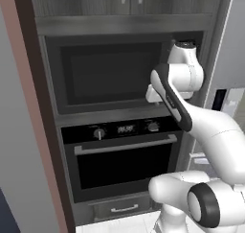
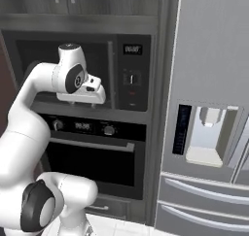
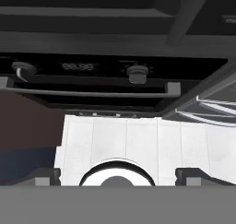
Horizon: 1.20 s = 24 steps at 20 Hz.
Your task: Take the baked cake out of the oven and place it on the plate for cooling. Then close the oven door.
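Observation:
The black oven (image 1: 125,129) sits under the microwave, with two round knobs and a small display. The oven door (image 1: 119,166) is shut, its silver bar handle (image 1: 125,145) level across the top. The cake is hidden and the plate is out of view. My gripper (image 2: 81,102) hangs in front of the microwave, above the oven's panel, pointing down. In the hand view my gripper (image 3: 122,176) is open with nothing between its fingertips (image 3: 46,174), looking down past the oven's knobs and handle (image 3: 92,93) to the white floor.
The dark-windowed microwave (image 1: 110,74) fills the niche above the oven. A drawer (image 1: 122,208) lies below the oven. A grey fridge (image 2: 209,109) with a dispenser stands to the right. A brown wall edge (image 1: 28,107) borders the cabinet at left.

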Motion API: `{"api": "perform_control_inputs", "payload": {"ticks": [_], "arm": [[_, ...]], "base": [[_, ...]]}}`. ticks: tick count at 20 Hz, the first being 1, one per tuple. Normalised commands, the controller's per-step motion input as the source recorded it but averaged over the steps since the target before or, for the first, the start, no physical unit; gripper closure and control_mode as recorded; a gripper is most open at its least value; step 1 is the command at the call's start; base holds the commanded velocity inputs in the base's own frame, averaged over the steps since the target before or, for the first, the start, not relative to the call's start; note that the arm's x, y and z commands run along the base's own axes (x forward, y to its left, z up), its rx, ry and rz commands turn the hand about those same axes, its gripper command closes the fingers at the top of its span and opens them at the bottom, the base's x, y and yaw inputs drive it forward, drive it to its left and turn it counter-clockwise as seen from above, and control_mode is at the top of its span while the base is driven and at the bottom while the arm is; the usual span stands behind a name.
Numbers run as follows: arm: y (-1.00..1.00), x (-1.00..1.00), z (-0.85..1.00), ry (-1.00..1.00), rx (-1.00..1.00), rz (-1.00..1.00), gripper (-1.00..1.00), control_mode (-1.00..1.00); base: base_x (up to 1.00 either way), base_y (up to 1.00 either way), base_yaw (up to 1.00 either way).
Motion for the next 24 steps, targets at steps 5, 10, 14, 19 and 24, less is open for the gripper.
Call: {"api": "perform_control_inputs", "payload": {"ticks": [5, 10, 14, 19, 24], "arm": [[0.00, 0.00, 0.00, 0.00, 0.00, 0.00, -1.00, 1.00], [0.00, 0.00, 0.00, 0.00, 0.00, 0.00, -1.00, 1.00], [0.00, 0.00, 0.00, 0.00, 0.00, 0.00, -1.00, 1.00], [0.00, 0.00, 0.00, 0.00, 0.00, 0.00, -1.00, 1.00], [0.00, 0.00, 0.00, 0.00, 0.00, 0.00, -1.00, 1.00]], "base": [[-0.44, -0.07, 0.00], [-0.39, -0.16, 0.00], [-0.41, -0.29, -0.03], [-0.28, -0.47, -0.05], [-0.09, -0.56, -0.02]]}}
